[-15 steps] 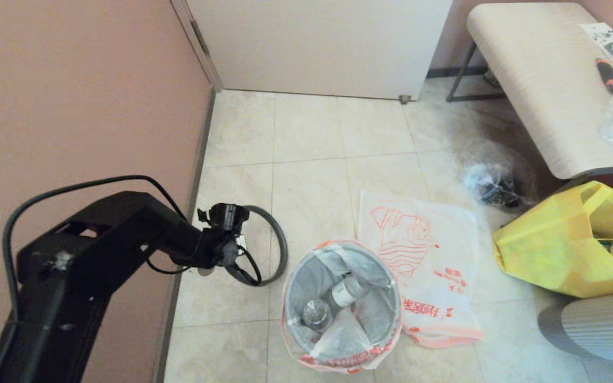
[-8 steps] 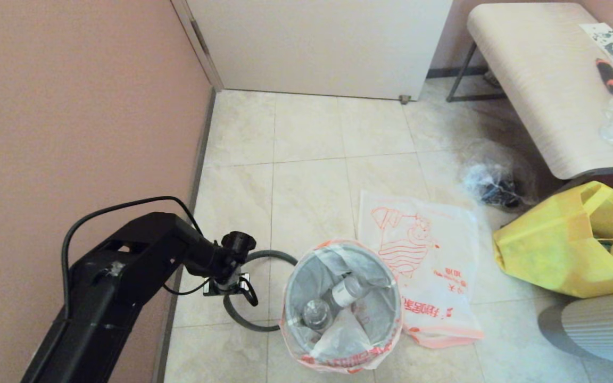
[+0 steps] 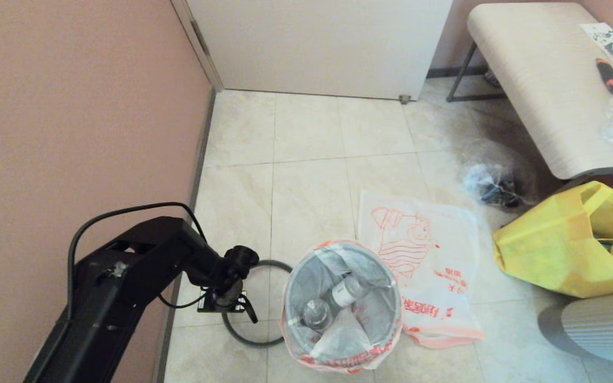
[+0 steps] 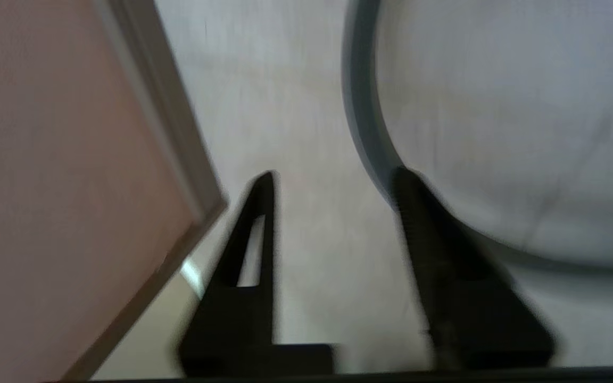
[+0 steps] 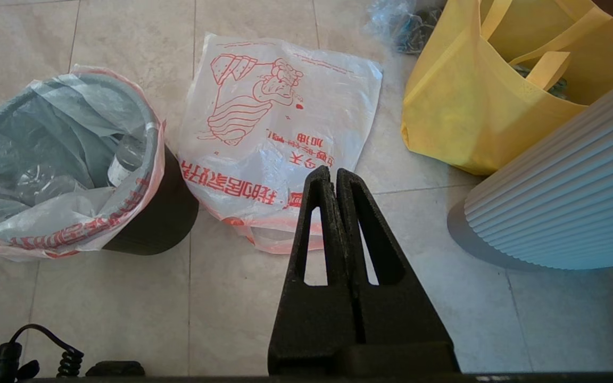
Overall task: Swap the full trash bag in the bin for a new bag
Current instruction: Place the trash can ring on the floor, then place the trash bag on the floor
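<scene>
The bin [image 5: 149, 223] stands on the floor tiles, lined with the full trash bag [image 3: 341, 306], whose pink-orange rim is folded over the edge; bottles show inside the full trash bag [image 5: 61, 159]. The bin's grey ring [image 3: 272, 261] lies flat on the floor just left of it. My left gripper [image 3: 226, 303] hangs low over that ring's left side. It is open [image 4: 333, 178], nothing between the fingers, and the ring [image 4: 362, 122] runs past one finger. The new bag [image 3: 423, 266] lies flat right of the bin. My right gripper [image 5: 334, 173] is shut and empty above the new bag's [image 5: 280, 122] handle end.
The pink wall [image 3: 72, 133] and its skirting run close along the left arm. A yellow fabric tote [image 3: 567, 239] and a clear bag with dark lumps [image 3: 490, 183] lie to the right, under a pale bench [image 3: 540, 80]. A white ribbed object [image 3: 599, 324] stands at the near right.
The left arm swung down and nearer, bringing the grey ring from up by the wall to the floor beside the bin. The bags and the bin have not moved.
</scene>
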